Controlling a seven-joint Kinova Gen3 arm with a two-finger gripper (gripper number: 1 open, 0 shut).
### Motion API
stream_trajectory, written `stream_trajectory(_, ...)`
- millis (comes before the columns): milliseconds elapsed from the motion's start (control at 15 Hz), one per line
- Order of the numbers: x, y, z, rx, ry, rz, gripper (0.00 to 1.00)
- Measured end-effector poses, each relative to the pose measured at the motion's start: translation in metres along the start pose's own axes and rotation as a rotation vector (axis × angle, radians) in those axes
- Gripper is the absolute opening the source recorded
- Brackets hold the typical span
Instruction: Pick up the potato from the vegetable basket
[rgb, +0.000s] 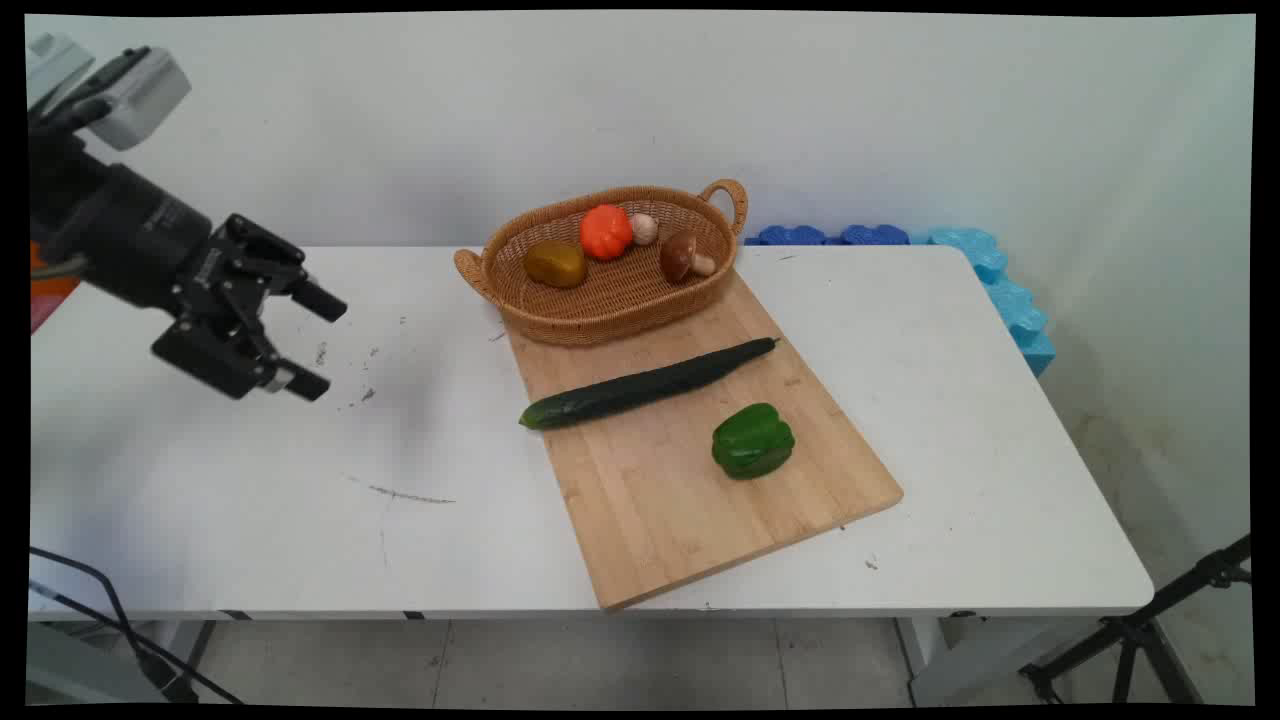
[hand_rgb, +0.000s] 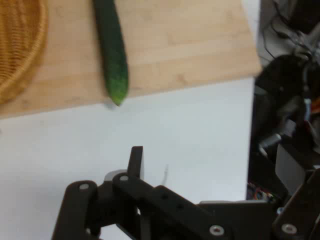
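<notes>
The gripper (rgb: 318, 343) hangs above the left part of the table (rgb: 250, 480), clear of its surface, with its fingers spread wide and nothing between them. It points toward the board (rgb: 690, 480), from which it stands well apart. The nearest thing to it is the cucumber (rgb: 645, 385), which lies slantwise across the board, its blunt end just past the board's left edge; the hand view shows that end (hand_rgb: 116, 90) at the board's edge, with bare table between it and the gripper. A green pepper (rgb: 753, 441) sits on the board, near the cucumber but not touching it. A wicker basket (rgb: 610, 300) rests on the board's far end. It holds a brownish-yellow vegetable (rgb: 555, 263), an orange pumpkin (rgb: 606, 231), a small pale mushroom (rgb: 644, 228) and a brown-capped mushroom (rgb: 684, 256). Blue foam pieces (rgb: 1000, 280) lie along the table's far right edge.
</notes>
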Motion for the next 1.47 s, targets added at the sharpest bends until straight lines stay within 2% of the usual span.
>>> stream_trajectory(333, 0.035, -0.022, 0.018, 0.085, 0.029, -0.051, 1.00)
stream_trajectory(733, 0.087, -0.063, 0.045, 0.224, 0.031, -0.150, 1.00)
stream_trajectory(1200, 0.130, -0.134, 0.088, 0.386, -0.035, -0.209, 1.00)
stream_trajectory(1467, 0.151, -0.176, 0.120, 0.428, -0.104, -0.175, 1.00)
